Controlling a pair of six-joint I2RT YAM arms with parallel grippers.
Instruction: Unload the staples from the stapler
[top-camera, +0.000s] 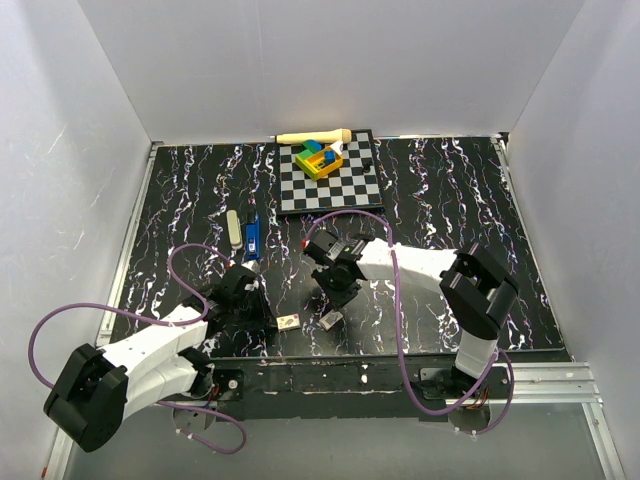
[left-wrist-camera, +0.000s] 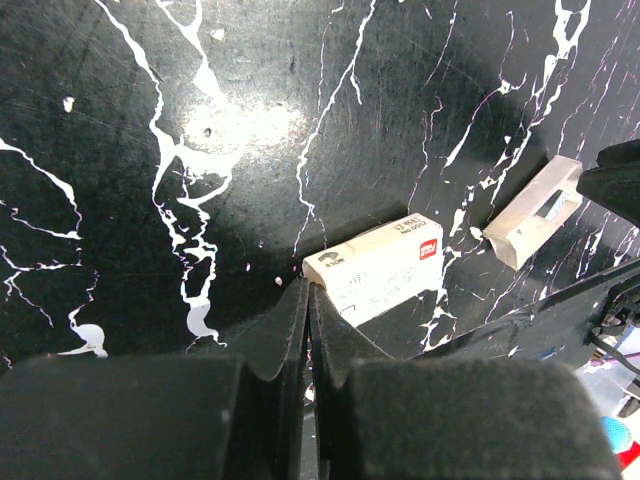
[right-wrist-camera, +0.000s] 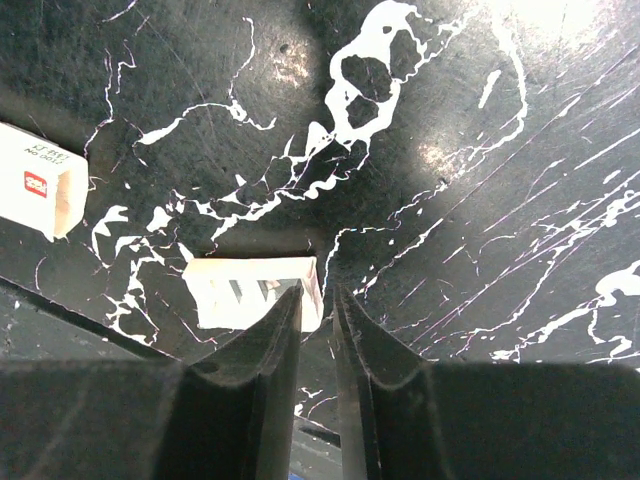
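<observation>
Stapler (top-camera: 253, 236) lying untouched on worktop (top-camera: 450, 200); left pincer (left-wrist-camera: 308, 292) sitting shut, empty, near stapler; right pincer (right-wrist-camera: 318, 292) hovering narrowly parted, empty, farther from stapler; risk: shut pincer nudging stapler, scattering staples.

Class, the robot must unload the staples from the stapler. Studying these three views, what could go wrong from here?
1. The right gripper hangs slightly open beside the small white tray, close to the front edge of the table; a nudge might push the tray off.
2. The left gripper is shut, with its tips beside the staple box; it would probably shove the box, not grasp it.
3. The stapler lies farther back, held by neither gripper.
</observation>
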